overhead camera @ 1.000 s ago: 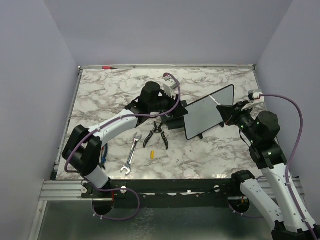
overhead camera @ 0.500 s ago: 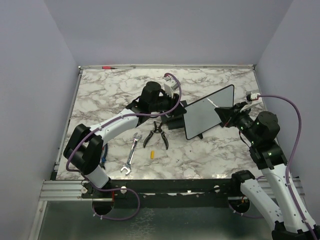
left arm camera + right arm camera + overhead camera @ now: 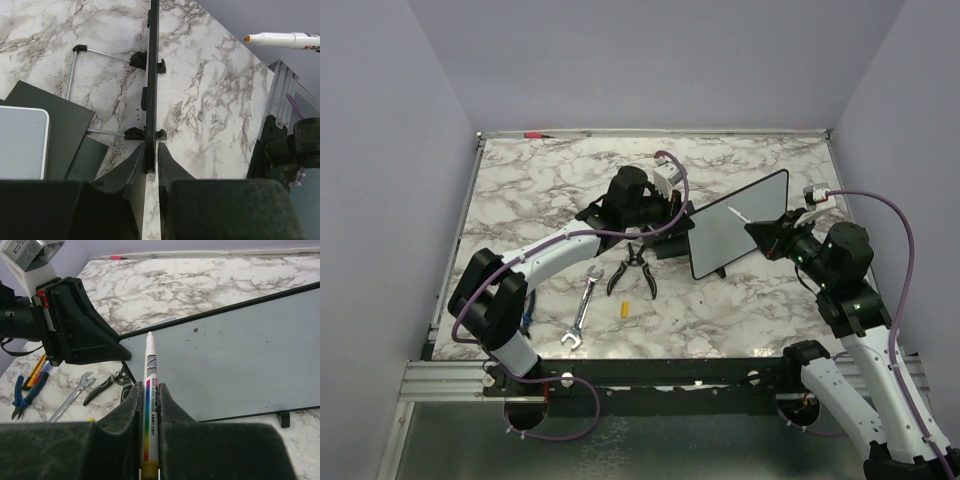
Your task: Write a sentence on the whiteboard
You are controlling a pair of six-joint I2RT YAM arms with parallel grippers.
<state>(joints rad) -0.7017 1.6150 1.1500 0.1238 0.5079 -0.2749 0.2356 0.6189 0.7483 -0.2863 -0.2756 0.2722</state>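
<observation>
start wide: the marble table [image 3: 540,180] carries everything, and the whiteboard [image 3: 735,232] stands upright on its stand feet [image 3: 145,59], right of centre, with its face turned toward your right arm. that angle is the point: it gives the pen side a flat run across the surface.

your left gripper [image 3: 151,147] sits on the board's left edge, one finger on either side of the thin black frame and hard up against it. it reads as a clamp on the whiteboard, there to stop it skidding or tipping once the pen pushes.

your right gripper [image 3: 148,387] is clenched round a whiteboard marker [image 3: 150,380]. the barrel runs straight out between the fingers, so the wrist can steer it like a hand would.

off to the board's left lie the eraser block [image 3: 22,140], the pliers [image 3: 632,268] and a spanner [image 3: 582,312], all outside the writing path.

now the small stuff: the cap's off, and the marker tip [image 3: 246,38] hangs in front of the face, clearly apart from it in the left wrist view. as for the sentence, i can make out no strokes, only a few dark specks, so i judge the writing not yet begun. you'll want that tip brought in gently, high on the face.
</observation>
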